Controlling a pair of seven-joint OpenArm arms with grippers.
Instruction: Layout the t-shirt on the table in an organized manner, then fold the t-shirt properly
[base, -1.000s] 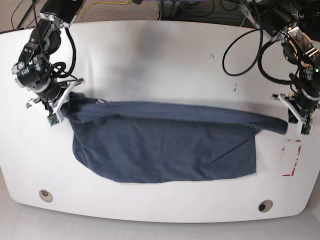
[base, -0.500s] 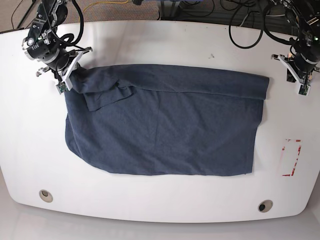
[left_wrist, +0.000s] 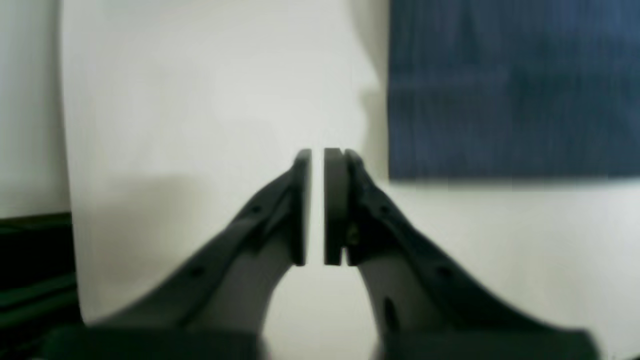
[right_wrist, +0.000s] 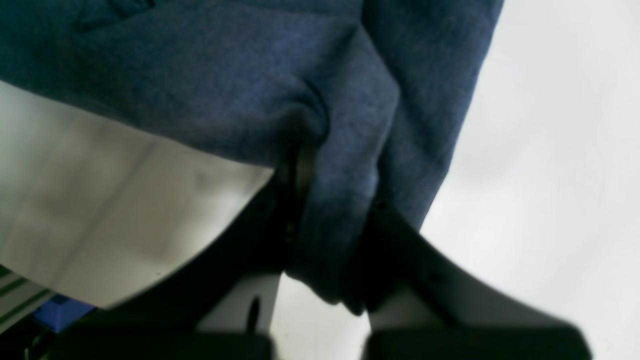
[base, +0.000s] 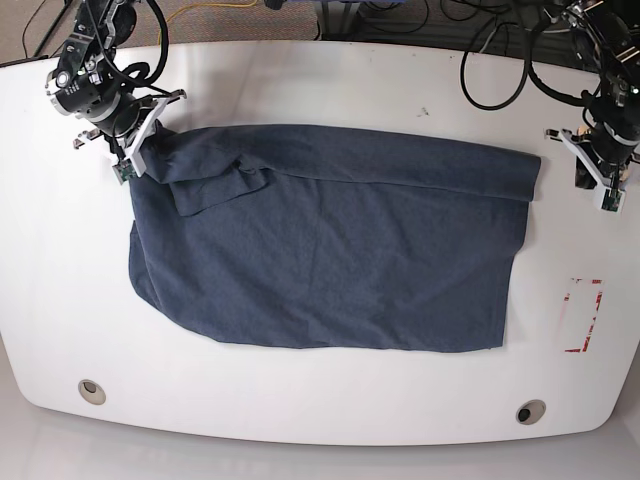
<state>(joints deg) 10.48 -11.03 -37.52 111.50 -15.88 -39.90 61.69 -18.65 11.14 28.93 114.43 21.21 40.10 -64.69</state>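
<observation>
Two grommet holes sat nearest the onlooker, one (base: 91, 390) by the near left corner of the table (base: 330, 90) and one (base: 530, 411) by the near right corner, both clear of the cloth. A red-outlined rectangle mark (base: 583, 315) lay near the right edge, just beyond the second hole and apart from the garment.

Further in, the t-shirt (base: 330, 260) covered the middle of the table as a dark blue spread, its near hem slanting and rounded toward the left edge, its right side running fairly straight. A folded-over flap, which looked like a sleeve, lay crumpled on top near the far left corner of the cloth.

At the far left of the table the right gripper (base: 132, 160) was clamped on the shirt's far left corner; its wrist view showed a bunch of blue fabric pinched between the jaws. At the far right the left gripper (base: 598, 185) stood just off the shirt's far right corner, touching no cloth. Its wrist view showed the pads (left_wrist: 336, 205) parted by only a narrow slit with nothing between them, white tabletop below and the shirt's edge off to one side.

Judged from this, the laying-out step was in hand and folding had not begun. The next move would call for gripping the far right corner, then flattening the crumpled flap and squaring the slanted near hem.
</observation>
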